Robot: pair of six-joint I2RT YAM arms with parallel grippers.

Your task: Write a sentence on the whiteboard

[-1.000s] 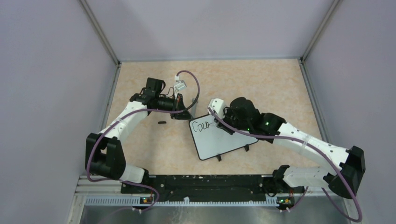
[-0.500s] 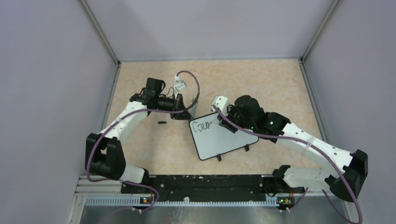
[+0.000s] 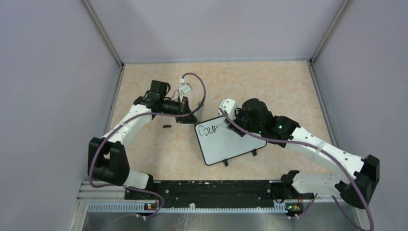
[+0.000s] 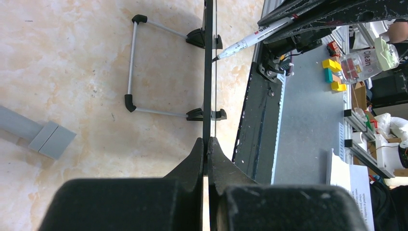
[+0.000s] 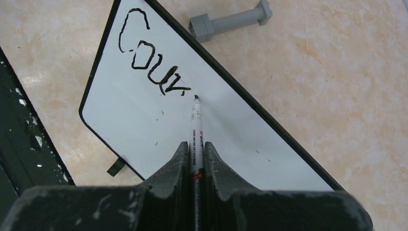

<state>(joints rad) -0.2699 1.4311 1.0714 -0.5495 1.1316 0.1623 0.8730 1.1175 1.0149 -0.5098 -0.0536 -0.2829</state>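
Observation:
The whiteboard (image 3: 228, 144) lies tilted on the table, with black marker letters "Cour" (image 3: 208, 130) at its far left corner. My left gripper (image 3: 190, 114) is shut on the board's edge there. The left wrist view shows the board edge-on (image 4: 208, 72) between my fingertips (image 4: 208, 142). My right gripper (image 3: 232, 120) is shut on a white marker (image 5: 196, 120). The marker's black tip rests on the board (image 5: 144, 120) just right of the letters (image 5: 149, 62). The rest of the sentence is not on the board.
A grey bolt-shaped piece (image 5: 231, 19) lies on the table just beyond the board's far edge. A small black cap (image 3: 167, 126) lies to the left of the board. The black rail (image 3: 211, 187) runs along the near edge. Walls enclose the table.
My right gripper has shifted a little to the right along the board with the marker, and the writing has grown by a stroke. The left arm has not moved.

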